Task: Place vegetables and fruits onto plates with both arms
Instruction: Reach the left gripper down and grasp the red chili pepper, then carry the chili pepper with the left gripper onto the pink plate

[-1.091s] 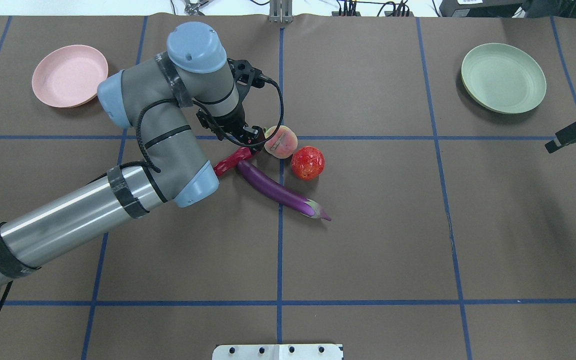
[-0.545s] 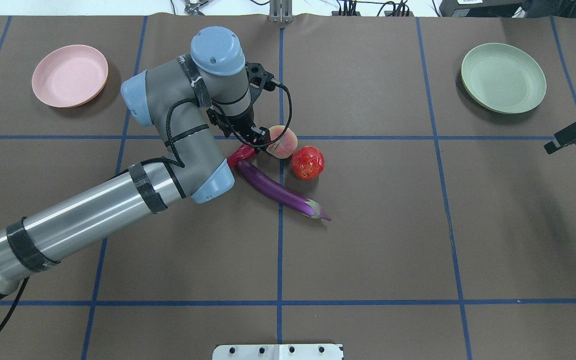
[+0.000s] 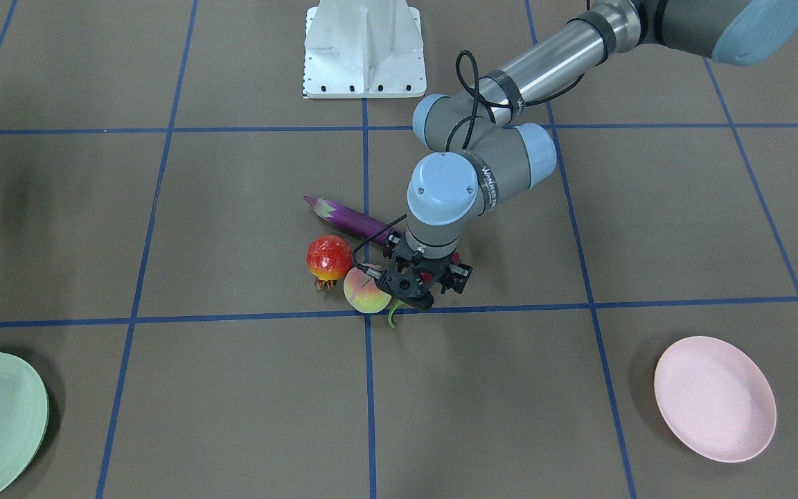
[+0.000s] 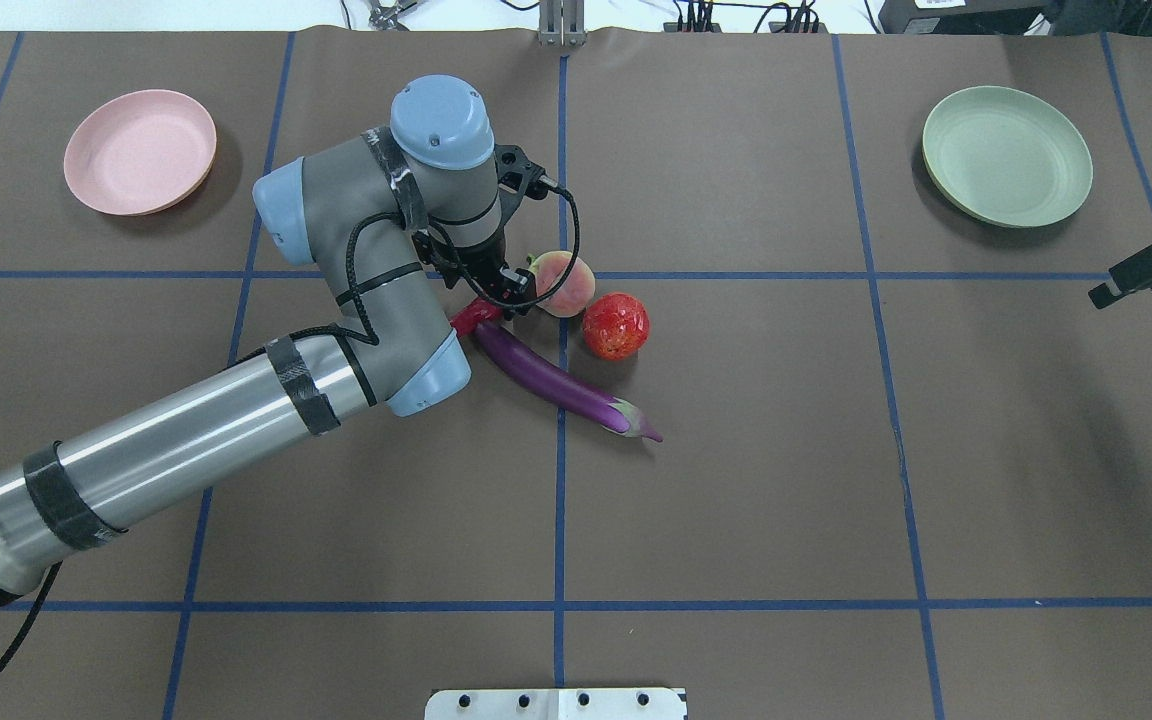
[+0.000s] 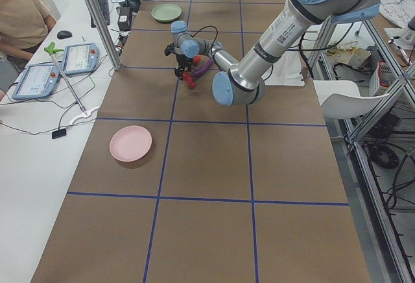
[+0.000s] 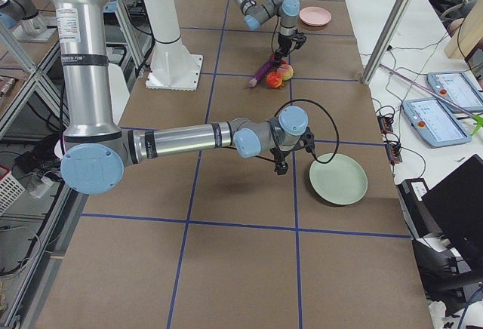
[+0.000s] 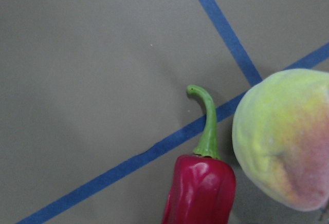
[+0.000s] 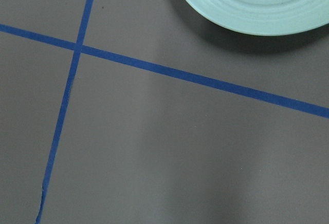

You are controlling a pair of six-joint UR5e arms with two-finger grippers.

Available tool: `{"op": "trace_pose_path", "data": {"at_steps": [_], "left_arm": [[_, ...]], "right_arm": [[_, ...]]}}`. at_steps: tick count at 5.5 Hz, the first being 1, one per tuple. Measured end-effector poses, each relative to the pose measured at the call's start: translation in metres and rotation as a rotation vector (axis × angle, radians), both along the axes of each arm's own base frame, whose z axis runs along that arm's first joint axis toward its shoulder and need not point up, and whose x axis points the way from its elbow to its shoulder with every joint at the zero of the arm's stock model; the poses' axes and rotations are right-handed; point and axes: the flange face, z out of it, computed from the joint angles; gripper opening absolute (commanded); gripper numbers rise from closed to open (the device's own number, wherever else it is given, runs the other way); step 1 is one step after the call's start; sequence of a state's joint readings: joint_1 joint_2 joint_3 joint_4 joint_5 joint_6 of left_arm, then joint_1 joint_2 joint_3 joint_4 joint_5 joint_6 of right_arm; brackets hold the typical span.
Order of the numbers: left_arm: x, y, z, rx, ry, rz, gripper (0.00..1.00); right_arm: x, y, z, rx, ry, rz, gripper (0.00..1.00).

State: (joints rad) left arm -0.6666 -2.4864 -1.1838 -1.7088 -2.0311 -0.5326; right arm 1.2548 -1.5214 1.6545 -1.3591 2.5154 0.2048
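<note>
The red chili (image 4: 471, 316) lies by the blunt end of the purple eggplant (image 4: 556, 380), with the peach (image 4: 566, 283) and the pomegranate (image 4: 616, 325) just to their right. My left gripper (image 4: 498, 294) hangs low over the chili's stem end, close beside the peach, and looks open with red showing between its fingers in the front view (image 3: 421, 291). The left wrist view shows the chili (image 7: 201, 190) and the peach (image 7: 285, 142), no fingers. My right gripper (image 4: 1136, 275) hovers near the green plate (image 4: 1006, 155); it is open. The pink plate (image 4: 139, 150) is empty.
The white pedestal base (image 3: 364, 48) stands at the robot's side of the table. Blue tape lines cross the brown table cover. The right wrist view shows the green plate's rim (image 8: 257, 8) and bare table below it.
My left arm has lowered its gripper closer over the chili's stem end beside the peach. The produce, the plates and the right arm have not moved.
</note>
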Motion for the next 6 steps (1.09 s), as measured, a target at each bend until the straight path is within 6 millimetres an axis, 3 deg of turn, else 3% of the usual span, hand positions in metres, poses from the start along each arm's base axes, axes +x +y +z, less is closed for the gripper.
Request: {"op": "trace_pose_path", "data": {"at_steps": [1,2,3,5,6], "left_arm": [[0.004,0.0,0.002,-0.003,-0.007,0.0,0.83],[0.009,-0.002,0.001,-0.005,-0.016,-0.003,0.71],[0.013,-0.003,0.0,-0.005,-0.021,-0.005,0.03],[0.014,-0.004,0.0,-0.021,-0.023,-0.02,0.0],[-0.011,-0.027,-0.002,-0.031,-0.016,-0.054,0.0]], "right_arm": [[0.0,0.0,0.001,-0.001,0.0,0.0,1.0],[0.0,0.0,0.002,-0.003,0.001,-0.001,1.0],[0.0,0.0,0.002,-0.004,0.001,-0.001,1.0],[0.0,0.0,0.002,-0.004,0.001,0.0,1.0],[-0.001,-0.001,0.0,-0.006,0.0,0.002,1.0]]}}
